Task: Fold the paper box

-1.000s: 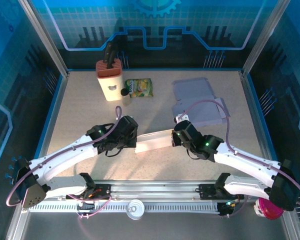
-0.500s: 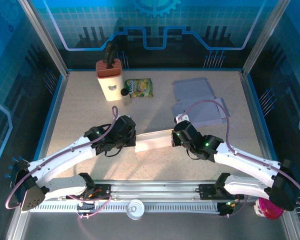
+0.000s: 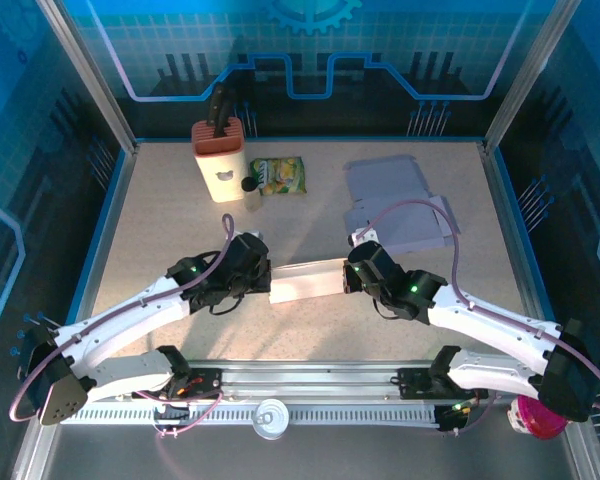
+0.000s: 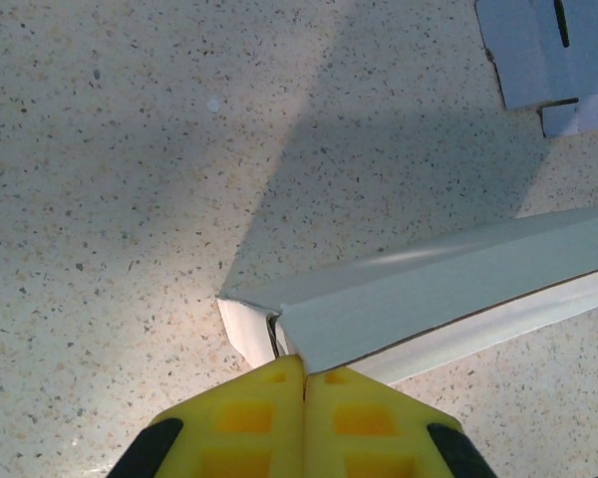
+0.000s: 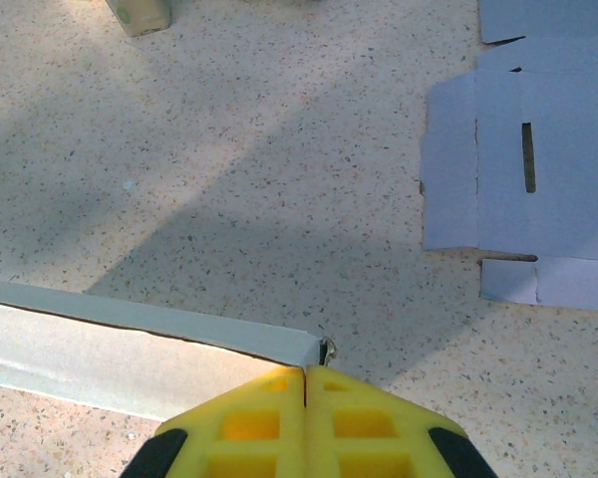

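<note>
The table (image 3: pixel 180 230) is a pale, speckled stone-look surface. It sits inside an enclosure of blue-lit panels (image 3: pixel 310 60) with aluminium posts at the corners, and a metal rail (image 3: pixel 310 385) runs along the near edge where the arms are mounted.

The paper box (image 3: pixel 308 281), a long white half-folded piece, lies between the two grippers. The left gripper (image 3: pixel 264 282) is at its left end and the right gripper (image 3: pixel 351 278) at its right end. Well beyond the left gripper stand a knife block (image 3: pixel 220 160) and a green snack packet (image 3: pixel 278 176). Beyond the right gripper flat grey cardboard blanks (image 3: pixel 395 205) lie on the table.

The left wrist camera gives the close detail. The left gripper (image 4: pixel 304 366) has its yellow pads pressed tight together, and the box (image 4: pixel 448 289) comes right down to their tips. One folded corner opens just ahead of the tips and the long wall slants away to the right. It appears clamped on the thin end edge. A blank (image 4: pixel 548 50) lies far ahead to the right.

The right wrist camera shows the right gripper (image 5: pixel 306 376) closed the same way on the box's (image 5: pixel 110 349) other end corner, with the box running off to its left. The slotted blank (image 5: pixel 538 189) lies ahead to the right, its flaps and cut lines plain.
</note>
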Controlling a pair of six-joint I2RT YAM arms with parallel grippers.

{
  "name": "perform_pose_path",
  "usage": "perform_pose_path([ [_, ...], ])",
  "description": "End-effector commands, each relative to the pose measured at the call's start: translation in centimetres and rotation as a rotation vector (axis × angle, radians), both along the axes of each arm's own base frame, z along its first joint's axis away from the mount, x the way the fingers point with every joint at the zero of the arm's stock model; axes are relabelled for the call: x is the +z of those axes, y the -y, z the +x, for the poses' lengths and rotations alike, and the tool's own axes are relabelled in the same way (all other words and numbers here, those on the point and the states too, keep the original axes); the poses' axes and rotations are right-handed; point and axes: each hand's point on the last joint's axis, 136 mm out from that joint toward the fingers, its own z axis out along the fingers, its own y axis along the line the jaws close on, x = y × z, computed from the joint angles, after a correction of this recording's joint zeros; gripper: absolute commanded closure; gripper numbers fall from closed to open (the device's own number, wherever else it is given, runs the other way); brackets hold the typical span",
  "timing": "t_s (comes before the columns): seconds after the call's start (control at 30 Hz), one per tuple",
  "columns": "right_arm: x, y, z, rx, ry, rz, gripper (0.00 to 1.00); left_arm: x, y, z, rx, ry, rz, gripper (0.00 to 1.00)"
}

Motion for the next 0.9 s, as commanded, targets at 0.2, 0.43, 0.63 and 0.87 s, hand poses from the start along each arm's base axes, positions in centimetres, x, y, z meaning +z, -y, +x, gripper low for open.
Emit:
perform_pose_path([
  [0.2, -2.6, 0.3, -1.0, 0.014, -0.056, -0.049, 1.00, -3.1, -0.8, -1.2, -0.043, -0.060, 0.077, 1.00],
  [0.43, -2.4, 0.8, -1.6, -0.010, -0.074, -0.015, 1.00, -3.3, -1.1, -1.6, -0.055, -0.030, 0.144, 1.00],
  [0.63, -1.4, 2.0, -2.8, -0.073, -0.118, 0.083, 0.85, -3.1, -1.3, -1.8, -0.040, 0.017, 0.225, 1.00],
  [0.87, 1.5, 2.0, -4.8, -0.132, -0.163, 0.419, 0.29, -3.0, -1.1, -1.9, -0.017, 0.057, 0.266, 1.00],
])
